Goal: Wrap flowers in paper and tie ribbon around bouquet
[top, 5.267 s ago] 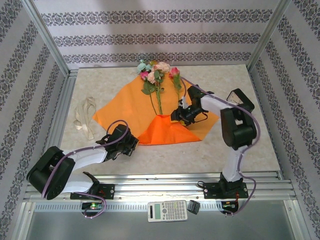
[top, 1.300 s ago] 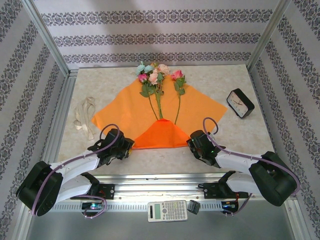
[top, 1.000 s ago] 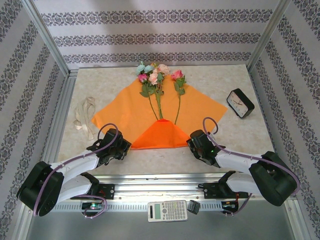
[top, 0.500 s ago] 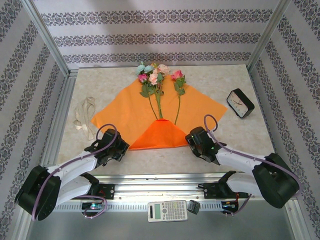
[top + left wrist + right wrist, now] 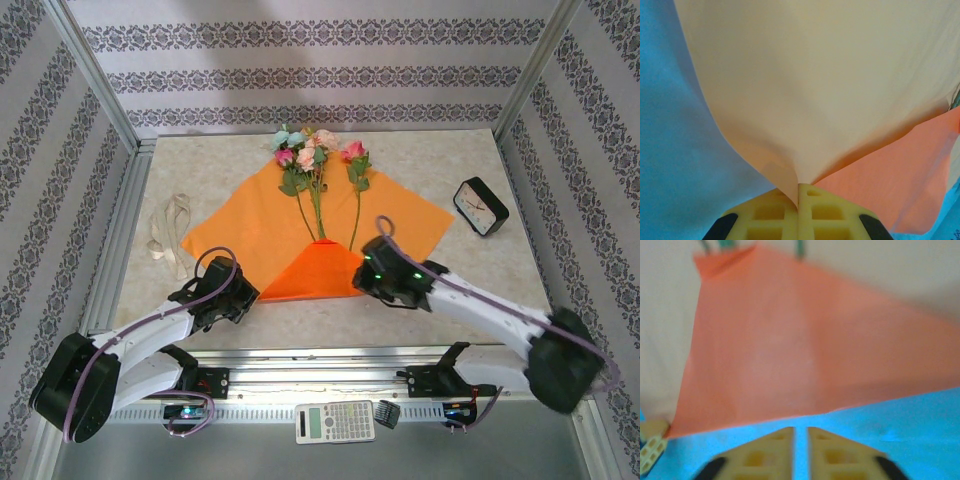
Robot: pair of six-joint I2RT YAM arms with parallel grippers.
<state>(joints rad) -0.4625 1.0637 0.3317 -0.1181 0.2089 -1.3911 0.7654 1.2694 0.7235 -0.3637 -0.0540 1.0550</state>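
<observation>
Pinching paper (image 5: 240, 225) corner, left hand (image 5: 798, 192) unmoved; right hand (image 5: 800, 430) closed empty, shifted inward nearer paper

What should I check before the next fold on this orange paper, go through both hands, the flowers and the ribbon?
1. Left hand pinching the paper: ok, the sheet is clamped between its fingers.
2. Right hand gripping the paper: not ok, it is shut on nothing, just short of the folded edge.
3. Flowers lying on the paper, stem ends under its fold: ok.
4. Ribbon apart from the paper, on the left: ok.
5. Clock apart from the paper's right corner: ok.
</observation>
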